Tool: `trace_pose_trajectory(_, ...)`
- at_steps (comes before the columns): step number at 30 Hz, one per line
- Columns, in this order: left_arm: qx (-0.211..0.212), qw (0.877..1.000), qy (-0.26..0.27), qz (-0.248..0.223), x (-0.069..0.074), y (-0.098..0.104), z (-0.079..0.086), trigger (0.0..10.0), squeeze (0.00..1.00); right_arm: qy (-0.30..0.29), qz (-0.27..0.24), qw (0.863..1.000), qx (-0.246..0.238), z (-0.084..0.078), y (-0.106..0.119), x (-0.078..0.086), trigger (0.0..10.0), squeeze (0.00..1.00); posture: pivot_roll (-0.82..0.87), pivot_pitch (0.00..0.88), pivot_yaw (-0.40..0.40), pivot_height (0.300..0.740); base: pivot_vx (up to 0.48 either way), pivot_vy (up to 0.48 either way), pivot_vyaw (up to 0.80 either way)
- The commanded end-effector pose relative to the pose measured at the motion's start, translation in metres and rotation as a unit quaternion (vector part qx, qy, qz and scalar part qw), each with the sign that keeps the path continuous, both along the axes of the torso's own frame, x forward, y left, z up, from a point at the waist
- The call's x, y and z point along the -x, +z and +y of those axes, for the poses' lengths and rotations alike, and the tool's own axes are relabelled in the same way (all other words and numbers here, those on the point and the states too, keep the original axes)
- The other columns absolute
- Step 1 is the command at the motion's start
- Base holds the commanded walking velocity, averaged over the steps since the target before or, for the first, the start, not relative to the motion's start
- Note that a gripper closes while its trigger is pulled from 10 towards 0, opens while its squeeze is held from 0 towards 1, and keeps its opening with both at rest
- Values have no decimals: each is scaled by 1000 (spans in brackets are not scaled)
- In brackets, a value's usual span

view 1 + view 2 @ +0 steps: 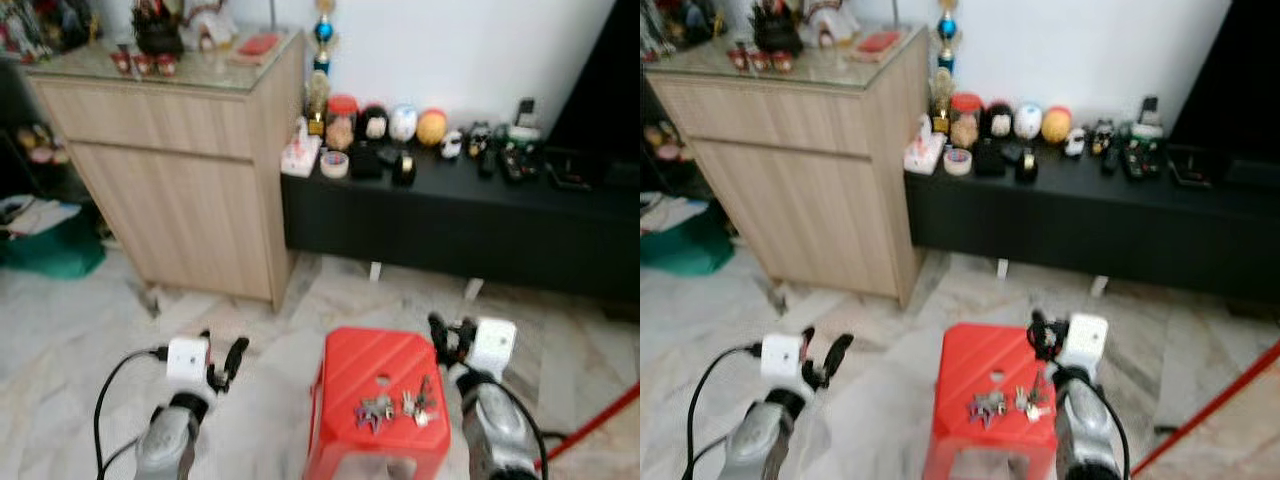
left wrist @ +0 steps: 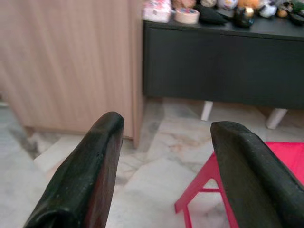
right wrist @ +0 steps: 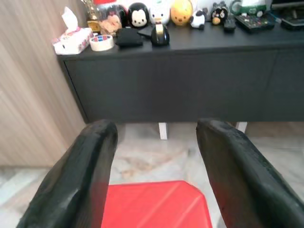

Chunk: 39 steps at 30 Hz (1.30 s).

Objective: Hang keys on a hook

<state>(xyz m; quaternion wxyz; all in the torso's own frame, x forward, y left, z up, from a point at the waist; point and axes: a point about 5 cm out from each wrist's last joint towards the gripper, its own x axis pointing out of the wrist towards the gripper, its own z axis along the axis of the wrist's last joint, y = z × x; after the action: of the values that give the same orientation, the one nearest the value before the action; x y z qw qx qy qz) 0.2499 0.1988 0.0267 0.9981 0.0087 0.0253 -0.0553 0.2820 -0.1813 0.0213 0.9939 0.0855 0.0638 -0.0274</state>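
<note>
Two bunches of metal keys (image 1: 398, 407) lie on one red plastic stool (image 1: 372, 368). Both grippers, left (image 1: 222, 360) and right (image 1: 447, 337), hold their fingers apart, empty. Marble floor (image 1: 60, 330); one wooden cabinet (image 1: 180, 170).

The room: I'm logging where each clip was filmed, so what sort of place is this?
Most likely a home living room: a low black TV console lined with small figurines, a wooden cabinet beside it, and a marble-tile floor where a red plastic stool holds keys.

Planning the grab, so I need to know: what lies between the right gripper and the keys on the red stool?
Only bare red stool top separates the right gripper from the keys, as the left eye view shows.
</note>
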Motion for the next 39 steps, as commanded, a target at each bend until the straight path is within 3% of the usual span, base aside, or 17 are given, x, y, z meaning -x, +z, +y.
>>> trace_pose_trajectory(1, 3, 1000, -12, -20, 1, 9, -6, 10000, 0, -16, -15, 1000, 2, -2, 4, 2, 10000, 0, 73, 0, -46, 740, 0, 0, 0)
trace_pose_trajectory(6, 0, 999, 1, -42, 4, 22, -4, 10000, 0, -37, -26, 999, 10, -6, 6, 13, 10000, 0, 102, 0, -61, 740, 0, 0, 0)
trace_pose_trajectory(11, -6, 999, -3, -44, 8, 27, -5, 10000, 0, -61, 5, 998, 18, -11, -7, 34, 10000, 0, 105, 0, -61, 740, 0, 0, 0)
trace_pose_trajectory(21, -16, 1000, -8, -25, 1, 31, 1, 10000, 0, -43, 33, 998, 36, -11, -7, 27, 10000, 0, 100, 0, -46, 740, 0, 0, 0)
trace_pose_trajectory(35, -16, 1000, 6, -6, -1, 28, 4, 10000, 0, -18, 54, 998, 25, 5, -9, 19, 10000, 0, 105, 0, -46, 655, 0, 0, 0)
trace_pose_trajectory(39, -15, 1000, 7, -5, -1, 28, 4, 10000, 0, -17, 52, 998, 20, 7, -9, 19, 10000, 0, 105, 0, -46, 650, 0, 0, 0)
